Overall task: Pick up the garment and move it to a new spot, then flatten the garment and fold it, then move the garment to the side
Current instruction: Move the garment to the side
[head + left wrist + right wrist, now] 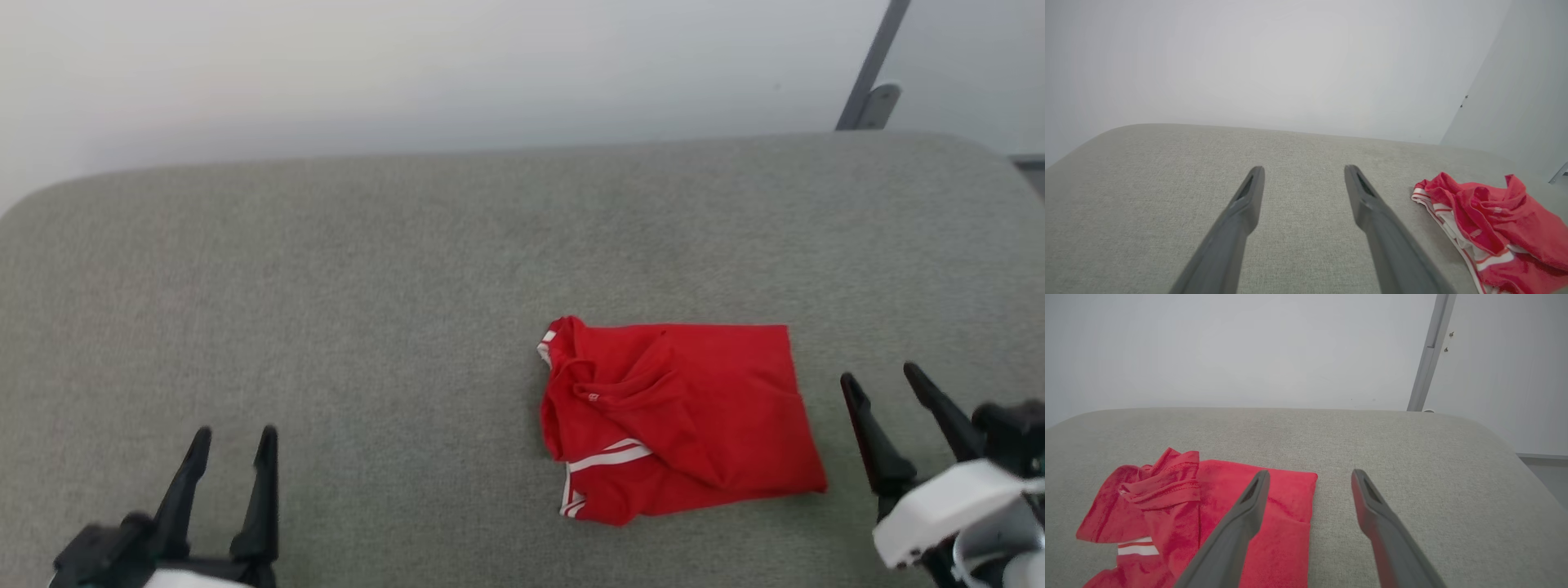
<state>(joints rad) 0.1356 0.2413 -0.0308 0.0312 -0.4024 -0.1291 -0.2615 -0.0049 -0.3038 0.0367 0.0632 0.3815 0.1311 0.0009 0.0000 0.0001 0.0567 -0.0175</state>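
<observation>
Since garment (678, 420) lies bunched at 4 o'clock on cushion (326, 286), right gripper (880, 373), wide and empty, should pinch its 3 o'clock edge low; left gripper (235, 431) wide too.

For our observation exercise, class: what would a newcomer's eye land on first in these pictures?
The bright red shirt lies crumpled, right of centre on the grey cushion. Next, the open left gripper, well away at the lower left, and the open right gripper, close beside the shirt's edge.

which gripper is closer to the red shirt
The right gripper, open just right of the garment; the left gripper, also open, sits well off to its left across the grey cushion.
</observation>
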